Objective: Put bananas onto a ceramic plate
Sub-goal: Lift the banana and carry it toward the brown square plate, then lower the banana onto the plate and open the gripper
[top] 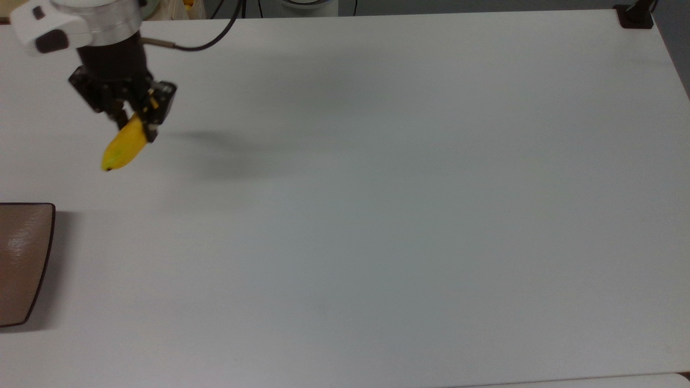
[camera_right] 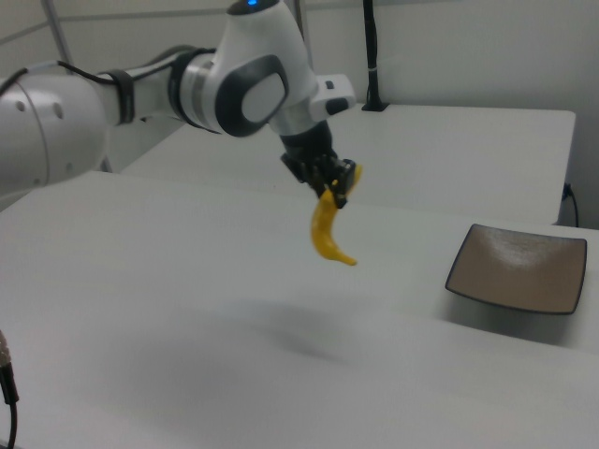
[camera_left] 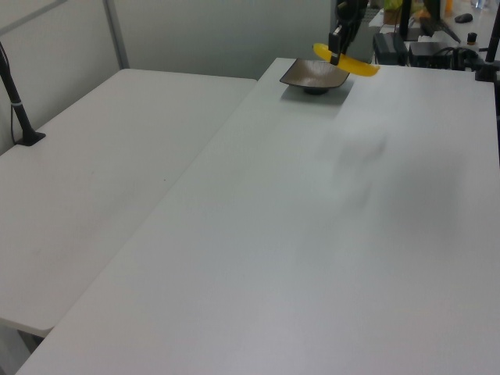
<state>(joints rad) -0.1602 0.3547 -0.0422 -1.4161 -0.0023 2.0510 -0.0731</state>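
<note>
Above the white bench (top: 377,215), the gripper (top: 132,112) pinches the banana (top: 123,149) mid-carry. Next, it likely must reach the ceramic plate (camera_right: 520,267) and lower.

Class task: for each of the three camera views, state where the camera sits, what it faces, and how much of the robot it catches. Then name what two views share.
Top view: high above, looking down on the white table; end effector, wrist.
Left view: at the table's far end, facing along it; end effector.
Right view: low beside the table; part of the white arm.
Shared: the curved yellow banana and the squarish tan-brown ceramic plate.
</note>
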